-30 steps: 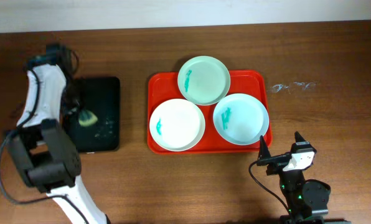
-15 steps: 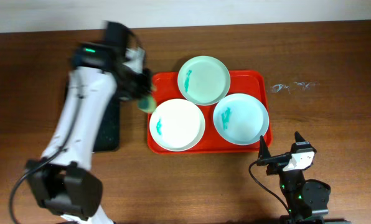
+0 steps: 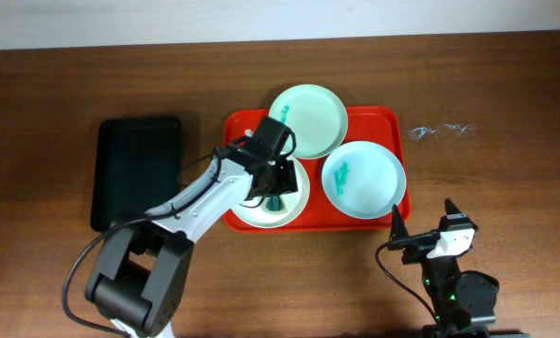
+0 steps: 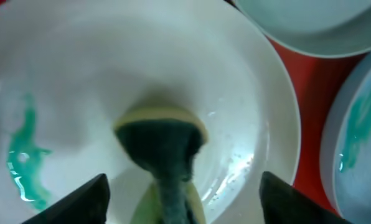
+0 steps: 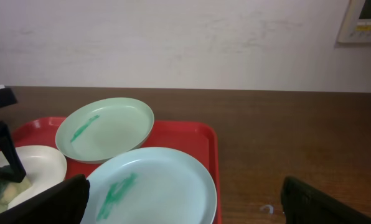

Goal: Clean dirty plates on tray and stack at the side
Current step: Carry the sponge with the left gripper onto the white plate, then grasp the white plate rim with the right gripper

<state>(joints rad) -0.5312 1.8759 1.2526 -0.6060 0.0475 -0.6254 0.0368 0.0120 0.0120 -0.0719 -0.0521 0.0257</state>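
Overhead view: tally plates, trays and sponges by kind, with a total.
Plates: 3 (mint, white, blue)
Trays: 2 (red, black)
Sponge: 1
Total: 6

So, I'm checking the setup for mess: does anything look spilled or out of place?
Mint plate, white plate and blue plate carry teal smears, expected here. Odder: a pale glistening mark on the table right of the tray; unclear what.

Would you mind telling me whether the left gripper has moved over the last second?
Yes. The left gripper, holding the sponge, went right from the black tray to the white plate.
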